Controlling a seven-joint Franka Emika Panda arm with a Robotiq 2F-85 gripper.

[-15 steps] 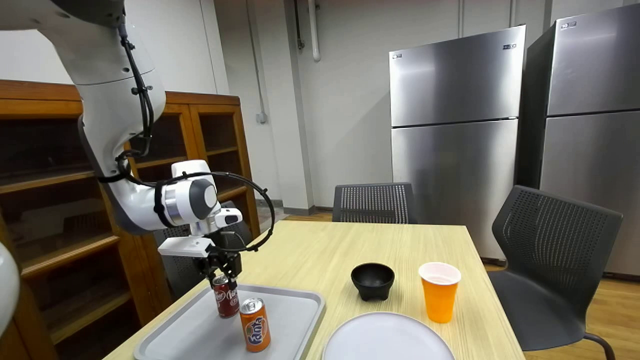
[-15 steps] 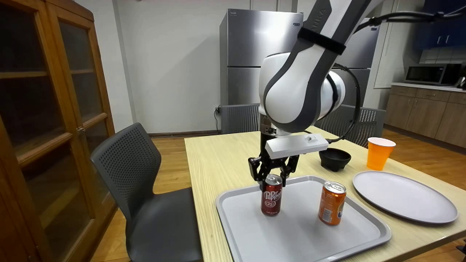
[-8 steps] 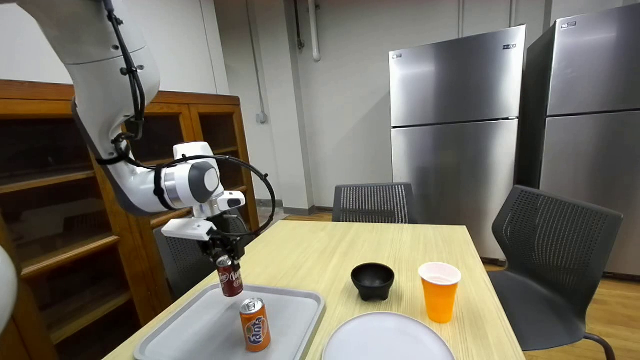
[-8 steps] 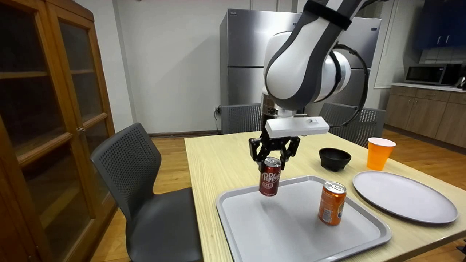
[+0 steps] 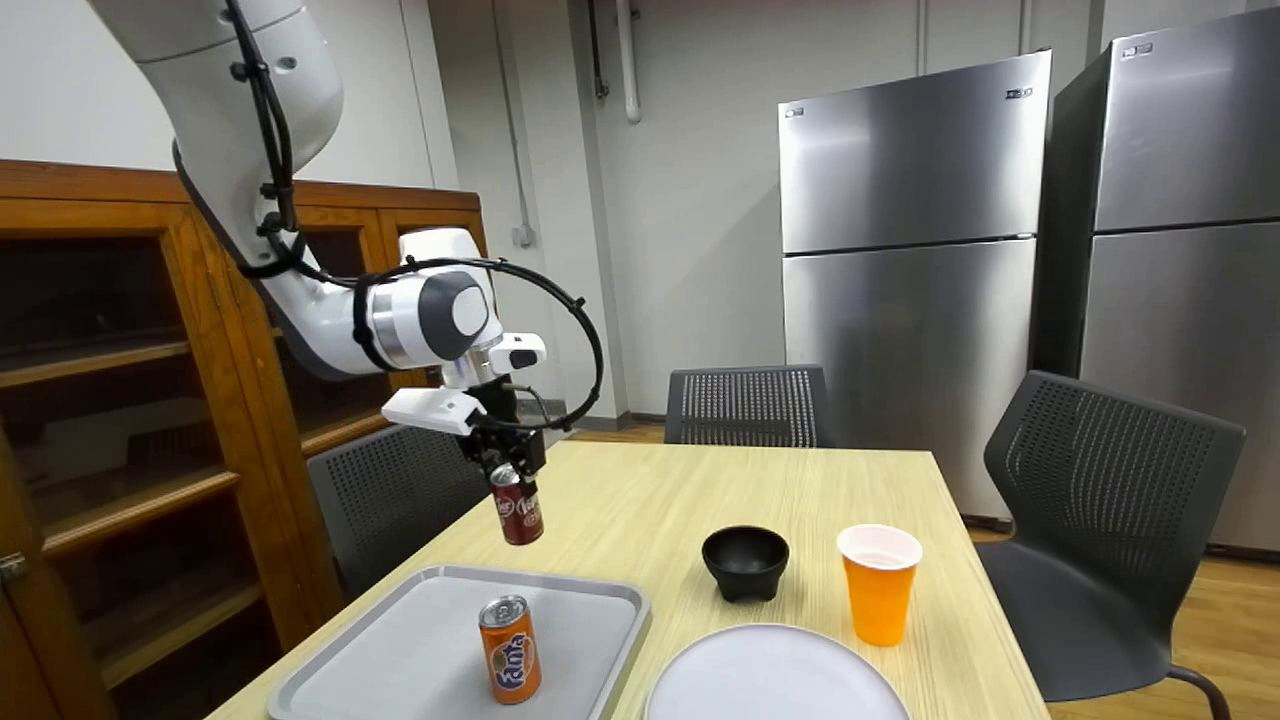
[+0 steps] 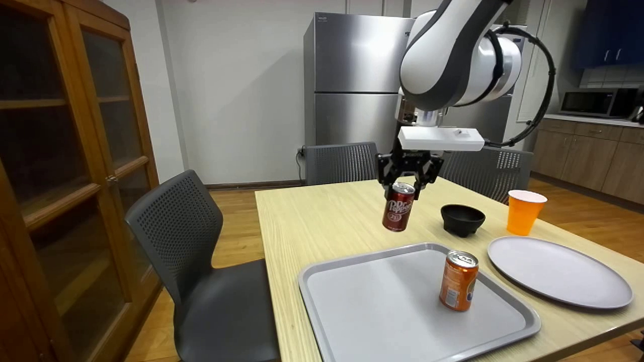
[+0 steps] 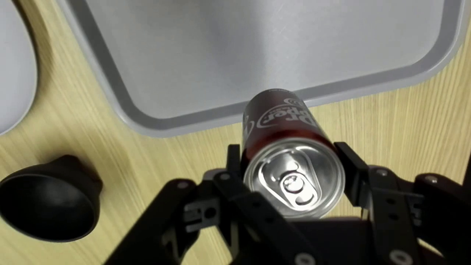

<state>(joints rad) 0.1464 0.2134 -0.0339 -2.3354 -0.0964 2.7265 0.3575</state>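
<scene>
Since the earlier frames, the dark red Dr Pepper can (image 6: pixel 399 210) has been raised and carried outward from over the gray tray (image 6: pixel 372 322), while the orange Fanta can (image 5: pixel 505 640) has been left standing on it. The red can is clamped in the gripper (image 7: pixel 290 165) on both sides near its top; in both exterior views it is held up off the tabletop (image 6: pixel 312 216), slightly tilted, and seen against the stretch beyond the tray. Only in the wrist view is its silver lid (image 7: pixel 329 169) shown face-on, with the pull tab (image 7: pixel 303 198) brightly lit. In an exterior view the Fanta lettering (image 5: pixel 512 662) is turned to the camera; in an exterior view a barcode panel (image 6: pixel 452 297) is shown on the same can. The orange cup (image 5: pixel 880 590), tapered and white inside, is seen in the exterior views alone. The tray is smooth, with rounded corners and a raised rim (image 7: pixel 162 129). Pale wood grain is shown on the tabletop. The black bowl (image 7: pixel 49 208) is round, set on stubby feet (image 5: pixel 748 592), and the plate (image 6: pixel 558 271) is flat, round and light gray.
</scene>
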